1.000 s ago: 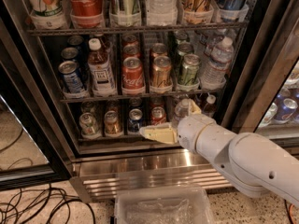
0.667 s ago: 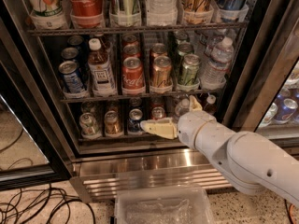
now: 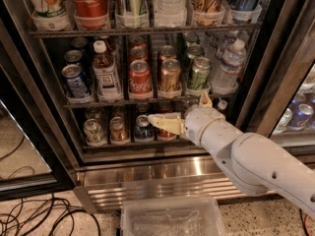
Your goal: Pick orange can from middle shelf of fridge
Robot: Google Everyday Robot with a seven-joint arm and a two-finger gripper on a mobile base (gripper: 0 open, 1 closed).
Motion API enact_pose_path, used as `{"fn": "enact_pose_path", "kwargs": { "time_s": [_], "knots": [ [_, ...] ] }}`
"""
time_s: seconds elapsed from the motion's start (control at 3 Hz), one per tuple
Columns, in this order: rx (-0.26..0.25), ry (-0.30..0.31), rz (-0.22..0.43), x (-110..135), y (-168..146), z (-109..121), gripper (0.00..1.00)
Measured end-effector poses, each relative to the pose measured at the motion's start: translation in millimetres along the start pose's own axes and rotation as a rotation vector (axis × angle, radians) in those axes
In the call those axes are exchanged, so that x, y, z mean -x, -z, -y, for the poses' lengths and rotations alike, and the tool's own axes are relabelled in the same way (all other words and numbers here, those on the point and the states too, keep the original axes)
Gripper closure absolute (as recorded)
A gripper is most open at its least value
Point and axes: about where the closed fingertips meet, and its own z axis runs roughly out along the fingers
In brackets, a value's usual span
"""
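1. The tool (image 3: 181,111) hangs spread wide and empty, just below the middle shelf (image 3: 147,101).
2. The orange can (image 3: 169,75) stands upright at the shelf's front, between the Coca-Cola can (image 3: 140,77) and the green can (image 3: 199,73).
3. With lanes this tight, I'd worry a finger clips a neighbour or the steel rail.
4. Glossy round metal could slip.

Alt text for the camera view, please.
The robot's pale two-finger gripper, open, hovers before the black-framed glass-door display fridge, just below its wire middle shelf. The shiny copper-orange can stands on that shelf just above, between a red Coca-Cola can and a green can.
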Motion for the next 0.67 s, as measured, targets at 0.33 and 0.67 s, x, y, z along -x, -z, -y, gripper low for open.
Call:
{"fn": "enact_pose_path", "kwargs": {
  "time_s": [0.33,0.67],
  "knots": [
    [0.0,0.0,0.0,0.0,0.0,0.0,0.0],
    [0.007,0.004,0.02,1.8,-7.4,-1.4,0.03]
  ]
}}
